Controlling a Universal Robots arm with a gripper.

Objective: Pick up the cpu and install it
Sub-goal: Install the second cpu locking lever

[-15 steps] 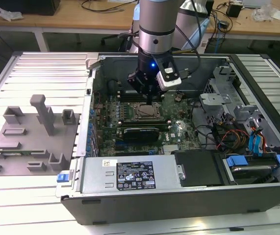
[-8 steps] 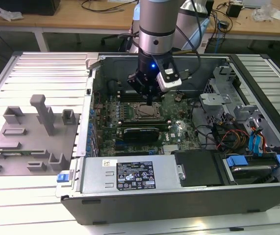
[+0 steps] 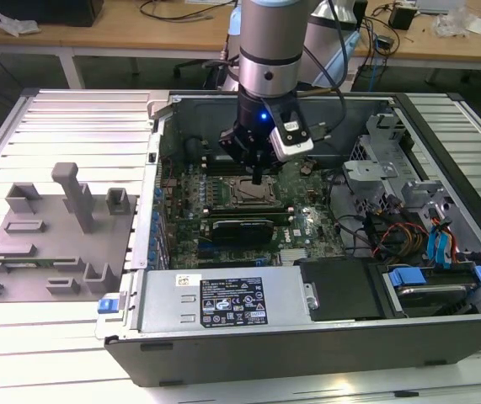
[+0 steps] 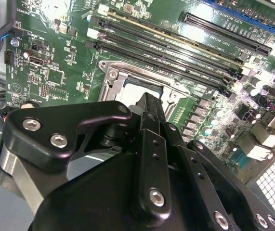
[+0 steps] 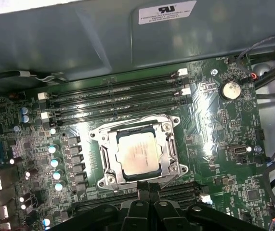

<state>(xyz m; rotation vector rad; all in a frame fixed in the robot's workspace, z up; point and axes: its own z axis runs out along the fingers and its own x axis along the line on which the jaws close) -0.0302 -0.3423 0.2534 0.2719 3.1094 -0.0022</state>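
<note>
The cpu (image 5: 138, 155) already sits inside the socket (image 5: 168, 126) on the green board (image 5: 209, 139), its silvery top flat and square within the metal frame, so the placing part of the job looks done as far as the pictures show. In the exterior view the arm (image 3: 269, 50) hangs over the open computer case (image 3: 223, 316), and the tool (image 3: 259, 174) is just above the socket, near the middle of the board. In both wrist views its black fingers (image 4: 149, 113) come together to a narrow tip with nothing between them (they look pressed together, holding nothing). Whether the socket's clamp is latched I cannot tell. Grey fixture blocks (image 3: 50, 236) lie on the worktop (image 3: 55, 345) at the exterior view's left, well apart from the case.
</note>
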